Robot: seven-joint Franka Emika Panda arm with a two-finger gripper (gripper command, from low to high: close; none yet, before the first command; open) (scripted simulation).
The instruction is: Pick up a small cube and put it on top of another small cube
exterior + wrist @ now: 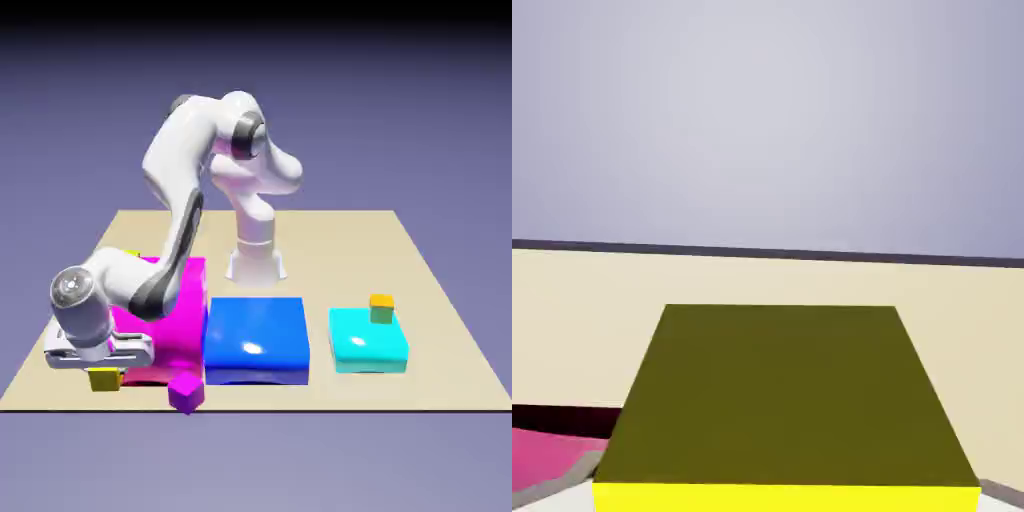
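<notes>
The small cube [103, 379], plain yellow, is held in the air above the tan table near its front corner at the exterior view's left. My gripper [103, 372] comes down over it from above, with the jaws closed in against its sides. In the hand view the small cube [782, 410] fills the lower middle, dark on its large face and bright yellow along the bottom edge. Only grey slivers of the fingertips [547, 497] show at the bottom corners beside it. A tiny purple cube [186, 393] lies a little to the right of the yellow one, at the table's front edge.
A big magenta block [180, 320] stands right behind the gripper, then a big blue block [256, 340] and a cyan block [368, 342] carrying a tiny orange-topped cube [381, 308]. A yellow speck [133, 254] peeks out behind the arm. The table's front edge [300, 408] is close.
</notes>
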